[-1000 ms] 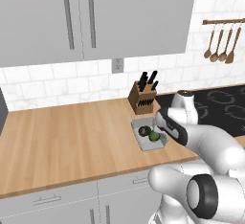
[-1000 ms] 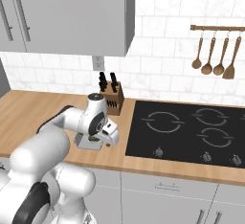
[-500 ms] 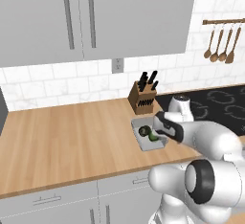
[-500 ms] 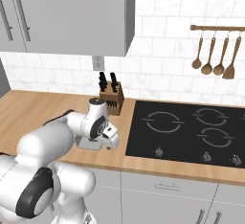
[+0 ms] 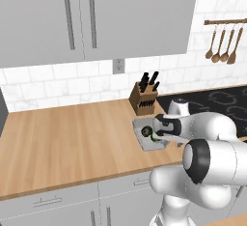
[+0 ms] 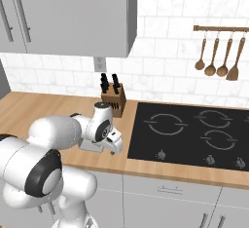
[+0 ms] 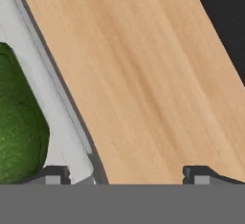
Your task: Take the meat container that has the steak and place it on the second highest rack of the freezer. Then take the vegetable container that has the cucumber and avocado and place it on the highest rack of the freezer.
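The straight-walled rectangular grey vegetable container (image 5: 144, 135) sits on the light wooden countertop (image 5: 72, 133), just in front of the brown wooden knife block with black handles (image 5: 144, 96) and near the left edge of the black glass hob (image 6: 194, 134). Inside it we see a dark green roundish piece (image 5: 145, 132) and a bright green piece (image 5: 153, 137), which we take for the cucumber and avocado; which is which we cannot tell.

From the hand view the tray's grey right wall (image 7: 52, 94) runs diagonally up the picture, with a dark green lump (image 7: 16, 122) inside it to the left and bare wood to the right. The two-finger gripper (image 7: 125, 173) straddles that wall: one dark fingertip (image 7: 52, 174) stands inside the tray by the green lump, the other (image 7: 201, 174) over the wood outside. The jaws stand wide apart and we see no pad pressed on the wall, so we note the claw as parted, holding nothing.

In the left base view the white arm's wrist (image 5: 169, 126) is low over the tray's right side. In the right base view it covers most of the tray.

Above: pale grey wall cupboards with slim steel handles (image 5: 96, 17), white tiles, and wooden spoons on a rail (image 6: 219, 51)
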You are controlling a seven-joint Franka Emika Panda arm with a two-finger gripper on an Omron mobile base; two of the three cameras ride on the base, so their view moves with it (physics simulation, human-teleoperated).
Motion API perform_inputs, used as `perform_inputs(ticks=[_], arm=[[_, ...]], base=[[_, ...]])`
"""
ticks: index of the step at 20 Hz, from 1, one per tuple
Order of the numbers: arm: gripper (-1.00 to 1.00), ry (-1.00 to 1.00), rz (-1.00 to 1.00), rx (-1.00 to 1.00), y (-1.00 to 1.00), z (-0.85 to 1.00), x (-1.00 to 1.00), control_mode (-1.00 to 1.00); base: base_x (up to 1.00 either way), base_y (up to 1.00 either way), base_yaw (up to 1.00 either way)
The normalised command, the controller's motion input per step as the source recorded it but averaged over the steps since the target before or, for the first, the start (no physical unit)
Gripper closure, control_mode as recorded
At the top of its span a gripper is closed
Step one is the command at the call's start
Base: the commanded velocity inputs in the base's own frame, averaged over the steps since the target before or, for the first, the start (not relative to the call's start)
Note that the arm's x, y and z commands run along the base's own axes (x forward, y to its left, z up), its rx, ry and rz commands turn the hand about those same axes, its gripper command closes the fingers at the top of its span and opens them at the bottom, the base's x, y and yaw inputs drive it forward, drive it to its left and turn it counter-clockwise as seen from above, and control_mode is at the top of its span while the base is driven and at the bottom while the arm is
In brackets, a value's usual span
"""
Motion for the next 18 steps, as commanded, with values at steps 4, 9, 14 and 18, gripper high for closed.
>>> perform_inputs(ticks=[4,9,14,18], arm=[[-1.0,0.02,0.0,0.0,-0.09,-0.04,0.0,-1.0],[1.0,0.0,0.0,0.0,-0.01,0.0,0.0,-1.0],[1.0,0.0,0.0,0.0,0.0,0.0,0.0,-1.0],[1.0,0.0,0.0,0.0,-0.01,0.0,0.0,-1.0]], base=[[0.0,0.0,0.0],[0.0,0.0,0.0],[0.0,0.0,0.0],[0.0,0.0,0.0]])
